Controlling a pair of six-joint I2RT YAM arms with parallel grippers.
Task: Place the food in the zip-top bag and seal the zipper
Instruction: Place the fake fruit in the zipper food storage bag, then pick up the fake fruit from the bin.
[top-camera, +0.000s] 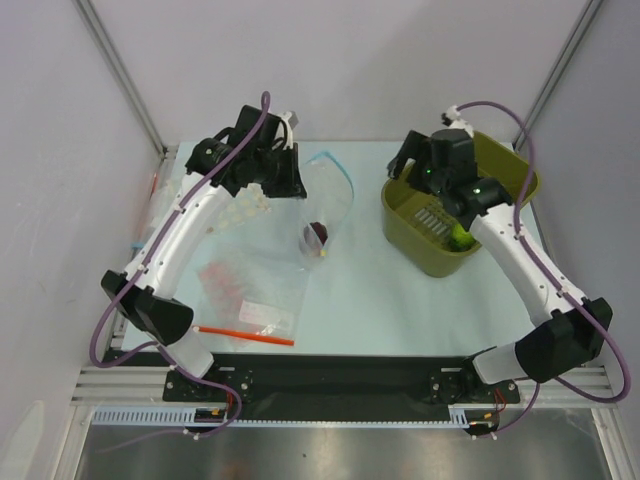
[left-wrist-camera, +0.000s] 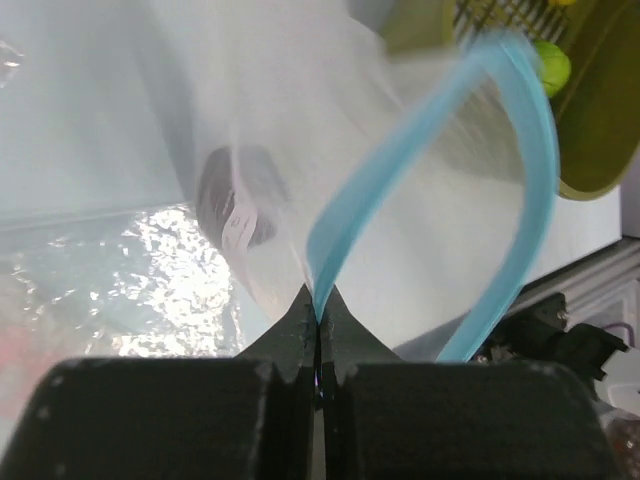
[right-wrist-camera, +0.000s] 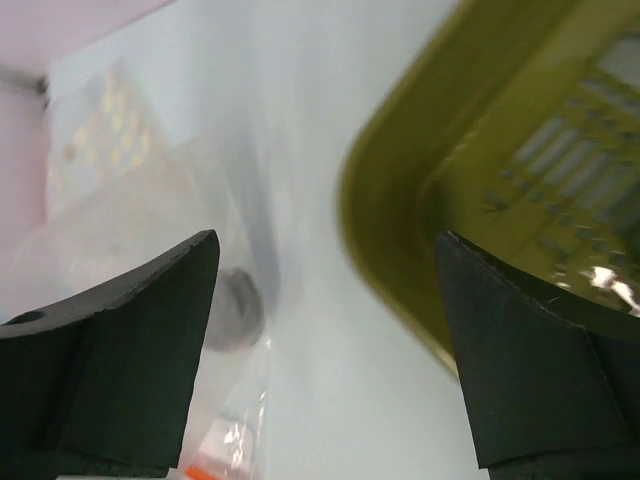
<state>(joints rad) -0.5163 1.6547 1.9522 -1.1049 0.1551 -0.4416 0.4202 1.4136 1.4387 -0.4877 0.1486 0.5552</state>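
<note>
The plain clear zip-top bag lies at the table's middle, its mouth held up and open. Its light blue zipper curves in a loop. My left gripper is shut on the zipper's near end; it also shows in the top view. The dark red fruit sits inside the bag and shows through the plastic in the left wrist view. A bit of yellow shows just below it. The green fruit lies in the olive basket. My right gripper is open and empty, above the basket's left rim.
A clear bag with a red-orange strip lies at the front left. A clear bag with white dots lies under the left arm. The olive basket's rim is close on the right of my right gripper. Walls stand on three sides.
</note>
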